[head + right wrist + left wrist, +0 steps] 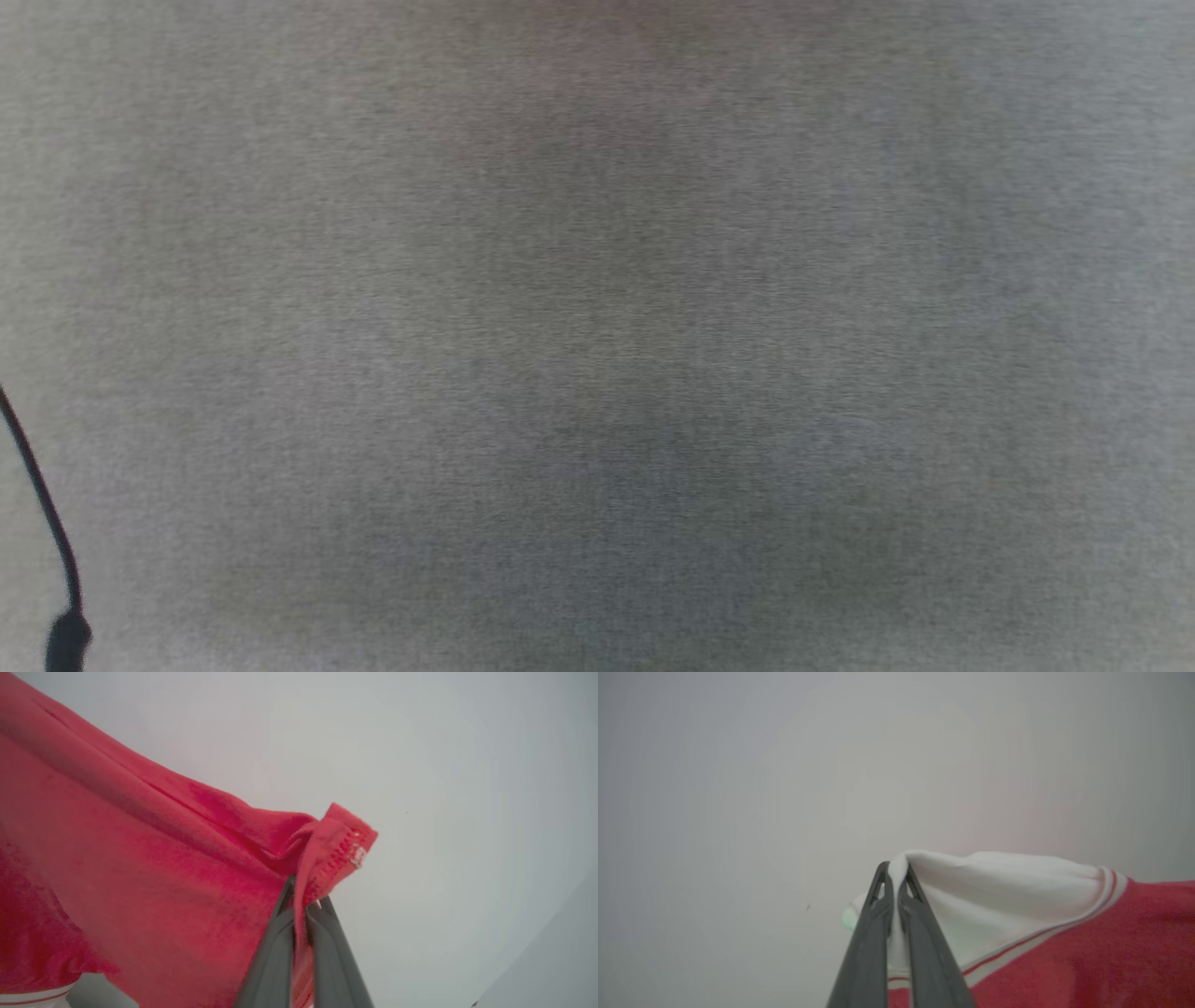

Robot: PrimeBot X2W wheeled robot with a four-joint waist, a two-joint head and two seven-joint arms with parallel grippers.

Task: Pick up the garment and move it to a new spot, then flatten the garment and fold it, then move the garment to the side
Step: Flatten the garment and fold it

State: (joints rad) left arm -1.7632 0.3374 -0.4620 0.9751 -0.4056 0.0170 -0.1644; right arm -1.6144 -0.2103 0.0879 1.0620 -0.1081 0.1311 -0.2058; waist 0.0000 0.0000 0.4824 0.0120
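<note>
The garment [1087, 947] is bright red with a white end panel and thin striped trim. In the left wrist view my left gripper [896, 870] is shut on a pinched fold of the white panel, and the cloth runs off to the right and down. In the right wrist view my right gripper [303, 898] is shut on a stitched red hem corner of the garment [154, 877], which spreads away to the left, with a strip of white trim at the lower left corner.
The head view looks down on a plain grey surface [597, 336]. A thin black cable [42, 504] curves along its lower left edge. Behind the cloth in both wrist views is a smooth pale wall or ceiling.
</note>
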